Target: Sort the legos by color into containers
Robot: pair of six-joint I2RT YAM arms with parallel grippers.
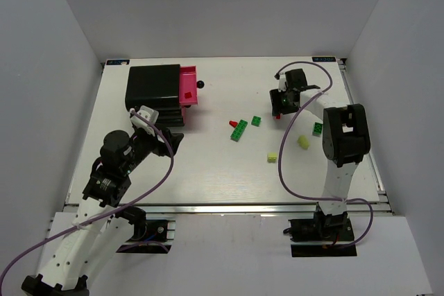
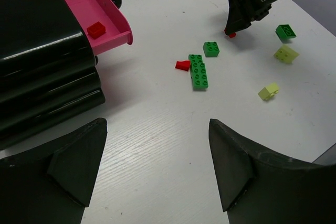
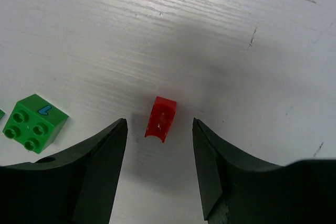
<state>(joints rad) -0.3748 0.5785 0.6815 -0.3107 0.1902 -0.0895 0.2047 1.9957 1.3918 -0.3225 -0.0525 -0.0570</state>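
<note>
The white-and-black left arm and right arm each carry a looping purple cable and matte black wedge-shaped fingers.

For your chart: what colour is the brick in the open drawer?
Small plastic brick: red; left wrist view.

The right claw hangs with fingers spread either side of 1 red lego, 1 green lego farther left.

Pink plastic drawer, open, small red brick inside, long green studded strip flat on the table, red piece beside it, square green bricks and pale yellow bricks scattered rightward.
</note>
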